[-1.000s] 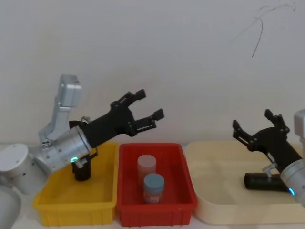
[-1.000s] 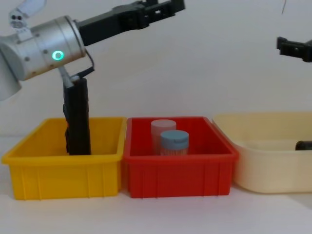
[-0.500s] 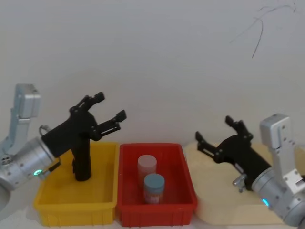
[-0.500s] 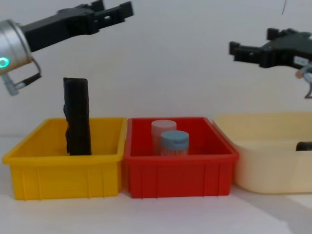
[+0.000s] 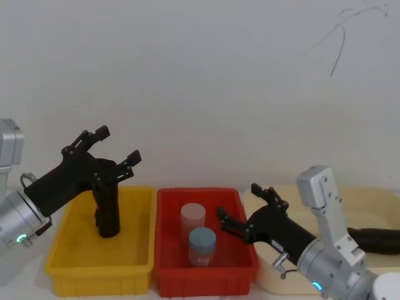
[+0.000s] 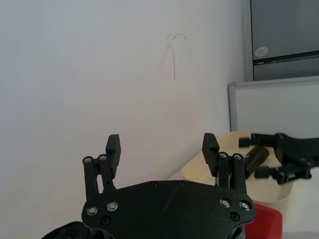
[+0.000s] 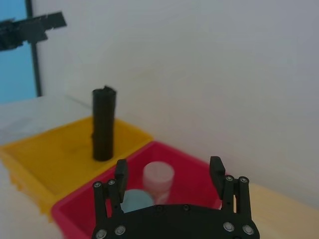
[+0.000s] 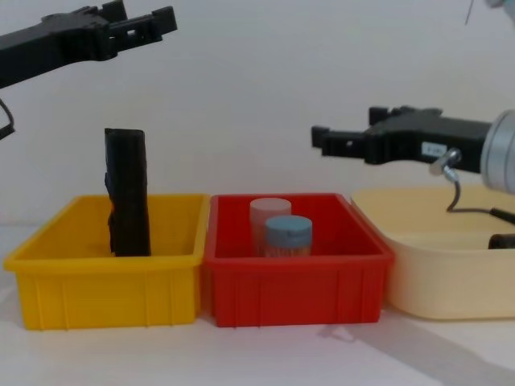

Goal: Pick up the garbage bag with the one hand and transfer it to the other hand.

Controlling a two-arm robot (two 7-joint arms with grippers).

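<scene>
A white wall (image 5: 200, 75) bearing a thin dark scribble backs the whole scene, and a white desk (image 8: 257, 354) carries three containers in a row; the cream tray (image 8: 426, 281) sits toward the desk's right edge, the yellow bin (image 8: 96, 289) toward its left edge, and the red bin (image 8: 298, 281) between them, each just beside its neighbour. The left gripper (image 5: 117, 145), on a silver-grey arm with a green ring, hangs over the yellow bin with its long black fingers spread and nothing between them; from the chest view it is well above the bin and clear of what stands there. The right gripper (image 5: 239, 203), on an arm with a blue ring, reaches over the right side of the red bin, above its rim, with fingers likewise spread and empty; a small white sticker (image 8: 434, 148) shows on it. The garbage bag (image 8: 127, 193), a slim black roll, stands upright in the yellow bin toward its back wall, its top well above the rim; neither gripper touches it. A second black roll (image 5: 375, 240) lies on its side in the cream tray. In the red bin a pale pink container (image 5: 192, 219) stands upright, with a blue-lidded container (image 5: 202, 244) just in front of it.
</scene>
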